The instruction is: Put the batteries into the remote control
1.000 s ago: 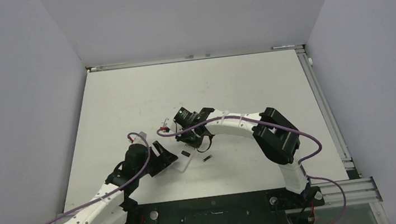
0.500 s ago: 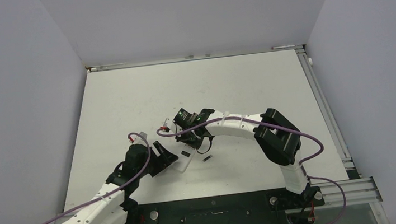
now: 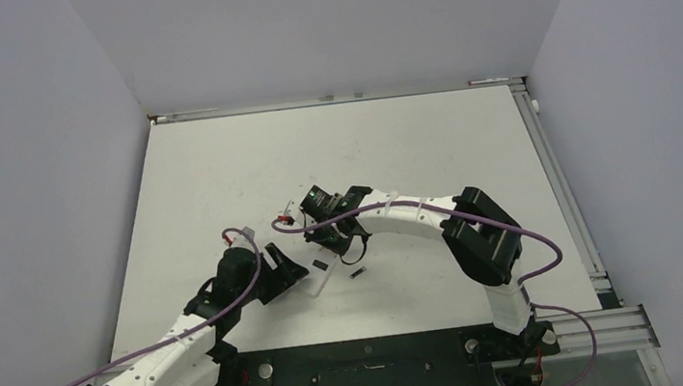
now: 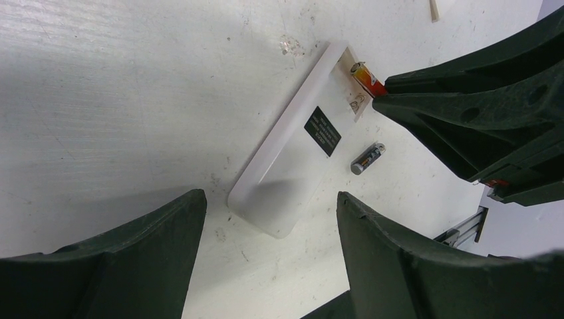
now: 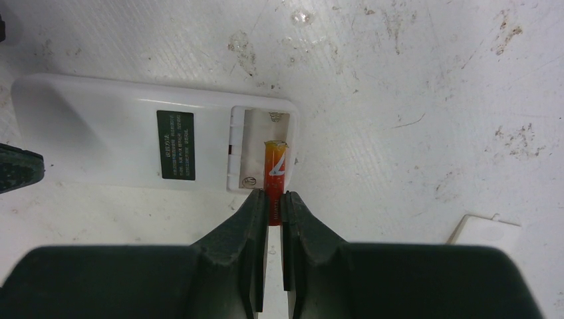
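Observation:
The white remote control (image 5: 100,143) lies back up on the table, its battery compartment open. My right gripper (image 5: 269,196) is shut on the reddish battery (image 5: 275,166). The battery's far end sits in the compartment's right-hand slot. The dark battery with a pale end (image 4: 368,158) lies loose on the table beside the remote (image 4: 292,166). My left gripper (image 4: 269,195) is open and empty, its fingers either side of the remote's other end without touching it. In the top view both grippers meet at the remote (image 3: 319,271), and the dark battery (image 3: 358,272) lies just to its right.
A small white flat piece (image 5: 485,232) lies on the table to the right of the right gripper. The left gripper's fingertip (image 5: 16,166) shows at the left edge of the right wrist view. The table is scuffed white, with walls on three sides.
The right arm's elbow has shifted slightly toward the near edge. The right gripper stays at the remote. The left arm has not moved.

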Controlling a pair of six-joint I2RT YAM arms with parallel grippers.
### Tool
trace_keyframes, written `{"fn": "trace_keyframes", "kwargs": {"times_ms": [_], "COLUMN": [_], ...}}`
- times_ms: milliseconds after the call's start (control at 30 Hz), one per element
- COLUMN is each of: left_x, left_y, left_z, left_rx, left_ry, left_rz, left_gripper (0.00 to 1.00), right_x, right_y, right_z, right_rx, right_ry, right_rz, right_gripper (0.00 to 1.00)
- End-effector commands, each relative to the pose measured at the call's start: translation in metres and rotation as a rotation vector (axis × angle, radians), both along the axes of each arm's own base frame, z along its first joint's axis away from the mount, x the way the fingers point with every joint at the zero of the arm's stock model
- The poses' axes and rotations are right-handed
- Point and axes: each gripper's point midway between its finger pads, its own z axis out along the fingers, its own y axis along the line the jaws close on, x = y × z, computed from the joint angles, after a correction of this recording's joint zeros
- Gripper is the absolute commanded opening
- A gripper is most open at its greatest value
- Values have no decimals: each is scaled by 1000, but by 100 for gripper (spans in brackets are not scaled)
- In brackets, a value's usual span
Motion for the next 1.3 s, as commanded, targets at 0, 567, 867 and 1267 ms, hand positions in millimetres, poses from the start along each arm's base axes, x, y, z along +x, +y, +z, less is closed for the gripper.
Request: {"fn": "trace_keyframes", "kwargs": {"times_ms": [0,567,867,1267], "left_x": [9,8,8,8], "left_y": [-5,-5,-5,-5], "left_z": [11,9,8,8], "left_rx": [-34,-35,-36,-36], "left_ry": [-43,-40,-41,-41], "left_rz": [2,-1,0,1], "left_gripper": [69,69,69,69], "right_x": [3,4,1,8], "right_y": [4,9,11,11], "right_z": [19,8,4,3], "right_rx": [36,24,11,3], "right_ry": [-38,-27,-21,-43], "right_rz": [-21,-29,-18,-51], "right_gripper": [9,9,9,9]}}
